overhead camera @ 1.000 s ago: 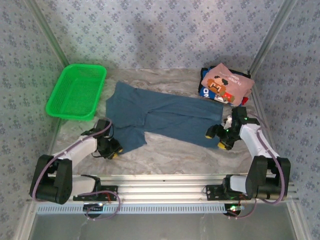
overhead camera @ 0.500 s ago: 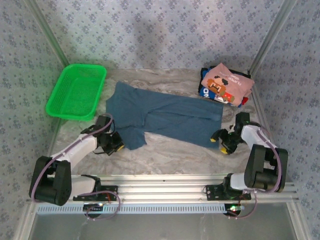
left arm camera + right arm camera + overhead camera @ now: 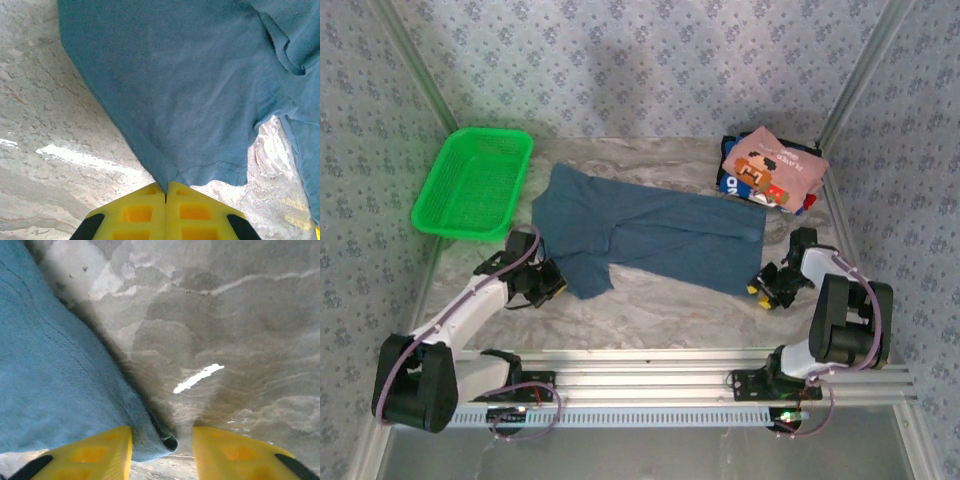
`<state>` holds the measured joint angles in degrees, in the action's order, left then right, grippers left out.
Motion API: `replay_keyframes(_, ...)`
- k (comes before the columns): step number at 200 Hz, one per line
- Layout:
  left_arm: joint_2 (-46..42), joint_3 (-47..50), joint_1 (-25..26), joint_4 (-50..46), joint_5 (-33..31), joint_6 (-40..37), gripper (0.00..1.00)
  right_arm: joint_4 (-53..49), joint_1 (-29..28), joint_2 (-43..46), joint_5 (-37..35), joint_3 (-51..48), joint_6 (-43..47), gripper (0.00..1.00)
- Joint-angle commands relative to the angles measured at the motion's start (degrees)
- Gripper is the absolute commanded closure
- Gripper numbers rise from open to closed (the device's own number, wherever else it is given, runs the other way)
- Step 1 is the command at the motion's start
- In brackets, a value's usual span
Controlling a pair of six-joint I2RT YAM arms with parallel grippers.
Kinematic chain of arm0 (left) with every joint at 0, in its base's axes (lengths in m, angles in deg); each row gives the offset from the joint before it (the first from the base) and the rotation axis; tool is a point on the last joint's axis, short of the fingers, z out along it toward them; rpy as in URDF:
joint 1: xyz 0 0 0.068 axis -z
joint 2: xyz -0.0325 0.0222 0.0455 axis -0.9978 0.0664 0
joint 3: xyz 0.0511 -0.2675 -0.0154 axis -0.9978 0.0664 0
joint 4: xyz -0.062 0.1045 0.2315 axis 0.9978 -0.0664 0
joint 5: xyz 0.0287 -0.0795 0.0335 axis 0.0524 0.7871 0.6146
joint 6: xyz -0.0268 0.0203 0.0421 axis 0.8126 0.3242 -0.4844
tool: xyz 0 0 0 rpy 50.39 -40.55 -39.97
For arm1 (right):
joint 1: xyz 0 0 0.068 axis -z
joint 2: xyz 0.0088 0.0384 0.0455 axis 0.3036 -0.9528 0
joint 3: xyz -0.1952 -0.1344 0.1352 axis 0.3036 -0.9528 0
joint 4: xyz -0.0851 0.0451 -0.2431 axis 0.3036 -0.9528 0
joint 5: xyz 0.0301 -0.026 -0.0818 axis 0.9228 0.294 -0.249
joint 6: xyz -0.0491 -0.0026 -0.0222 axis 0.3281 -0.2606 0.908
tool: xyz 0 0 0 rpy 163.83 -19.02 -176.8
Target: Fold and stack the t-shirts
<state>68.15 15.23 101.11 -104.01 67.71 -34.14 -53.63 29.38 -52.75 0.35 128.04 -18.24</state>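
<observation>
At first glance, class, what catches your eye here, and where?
A teal-blue t-shirt lies spread across the table, the left gripper shut on its near-left corner and the right gripper open around its near-right corner. A green basket sits far left; a folded stack topped by a pink shirt, far right.

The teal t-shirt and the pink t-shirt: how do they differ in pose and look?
The teal t-shirt lies spread on the table; the pink t-shirt is folded, at the far right corner. The teal t-shirt is plain; the pink t-shirt bears a blocky print. Both are cloth.
</observation>
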Motion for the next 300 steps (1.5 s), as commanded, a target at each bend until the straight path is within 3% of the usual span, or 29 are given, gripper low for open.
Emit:
replay_keyframes(1,-1.42,-0.96,0.11,-1.94,-0.66,0.29,1.0,8.14,-2.3,-3.5,4.25,-0.51,-0.46,0.72)
replay_keyframes(28,-2.34,-1.07,0.1,-2.7,-0.73,0.38,1.0,7.13,-2.3,-3.41,4.35,0.94,-0.16,0.89)
replay_keyframes(57,-4.46,-0.68,0.02,-4.51,-1.25,0.3,1.0,4.61,-2.19,-2.44,3.81,1.82,1.29,1.0)
replay_keyframes(100,-10.14,1.38,-1.87,-8.39,-1.44,0.05,1.0,0.29,-1.64,-0.76,3.77,1.81,2.63,1.0)
replay_keyframes(142,-17.77,-0.44,-3.67,-16.57,-2.0,-0.59,1.0,-9.6,-1.37,5.87,0.08,4.72,4.18,1.0)
replay_keyframes(208,-27.02,-2.98,-3.93,-26.6,-1.38,1.52,1.0,-17.0,-0.67,17.11,-3.01,2.21,0.06,1.0)
replay_keyframes(245,-26.31,-3.81,-3.93,-25.53,-0.21,1.7,1.0,-16.32,0.04,18.65,-2.79,0.81,-0.59,1.0)
replay_keyframes(300,-14.84,-12.12,-4.41,-18.92,2.06,-1.74,1.0,-14.93,0.02,16.2,-2.96,4.43,0.27,1.0)
